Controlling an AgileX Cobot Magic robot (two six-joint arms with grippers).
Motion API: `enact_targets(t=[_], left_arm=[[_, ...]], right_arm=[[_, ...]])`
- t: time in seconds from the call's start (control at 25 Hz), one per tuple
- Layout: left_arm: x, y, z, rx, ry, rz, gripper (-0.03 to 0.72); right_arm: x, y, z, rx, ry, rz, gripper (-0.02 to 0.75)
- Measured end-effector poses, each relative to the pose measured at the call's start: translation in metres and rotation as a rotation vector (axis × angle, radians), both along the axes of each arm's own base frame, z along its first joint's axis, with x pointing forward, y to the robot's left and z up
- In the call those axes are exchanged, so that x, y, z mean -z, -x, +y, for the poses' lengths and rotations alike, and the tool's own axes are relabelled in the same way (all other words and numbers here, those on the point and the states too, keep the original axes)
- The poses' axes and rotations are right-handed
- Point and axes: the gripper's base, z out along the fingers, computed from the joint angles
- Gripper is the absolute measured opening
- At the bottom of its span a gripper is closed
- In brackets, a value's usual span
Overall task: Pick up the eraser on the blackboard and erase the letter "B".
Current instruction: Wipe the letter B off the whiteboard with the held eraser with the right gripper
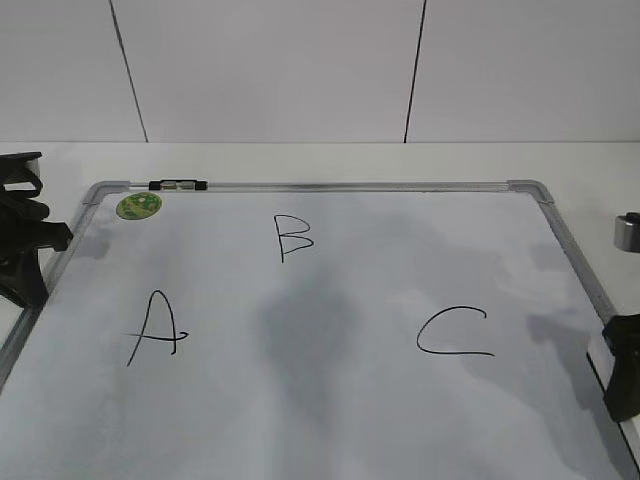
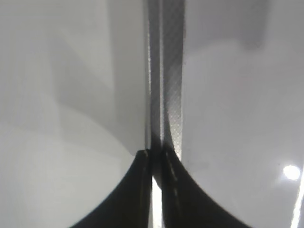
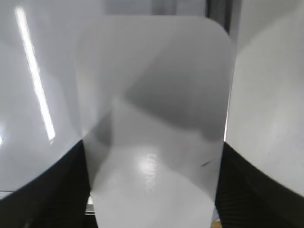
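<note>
The blackboard is a white dry-erase board with a silver frame, lying flat. The letter "B" is written near its far middle, intact. The eraser fills the right wrist view, white with grey print, and my right gripper is shut on its two long sides. In the exterior view my right gripper is at the board's right edge and the eraser is hidden. My left gripper is shut and empty at the board's left edge, over the frame.
An "A" is at the left and a "C" at the right of the board. A green sticker and a black-and-silver clip are at the far left corner. A silver part of my right gripper is off the right edge.
</note>
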Motion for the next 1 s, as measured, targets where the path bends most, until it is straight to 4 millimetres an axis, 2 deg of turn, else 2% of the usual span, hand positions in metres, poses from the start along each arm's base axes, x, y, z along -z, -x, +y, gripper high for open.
enact_targets(t=[0.16, 0.32, 0.4, 0.6, 0.72, 1.0], left_arm=[[0.0, 0.0, 0.0, -0.001, 0.001, 0.0, 0.02], [0.0, 0.0, 0.0, -0.001, 0.002, 0.002, 0.02], [0.0, 0.0, 0.0, 0.0, 0.002, 0.004, 0.02], [0.0, 0.001, 0.0, 0.001, 0.002, 0.013, 0.02], [0.0, 0.001, 0.0, 0.001, 0.003, 0.015, 0.02], [0.0, 0.001, 0.0, 0.002, 0.003, 0.017, 0.02]], right_arm=[[-0.01, -0.007, 0.001, -0.002, -0.003, -0.028, 0.538], [-0.034, -0.025, 0.003, 0.0, -0.023, -0.084, 0.538], [-0.045, -0.036, 0.005, -0.004, -0.032, -0.076, 0.538], [-0.063, -0.077, 0.014, -0.009, -0.042, -0.116, 0.538], [-0.07, -0.099, 0.035, -0.049, -0.036, -0.15, 0.538], [-0.069, -0.149, 0.106, -0.192, -0.053, -0.215, 0.538]])
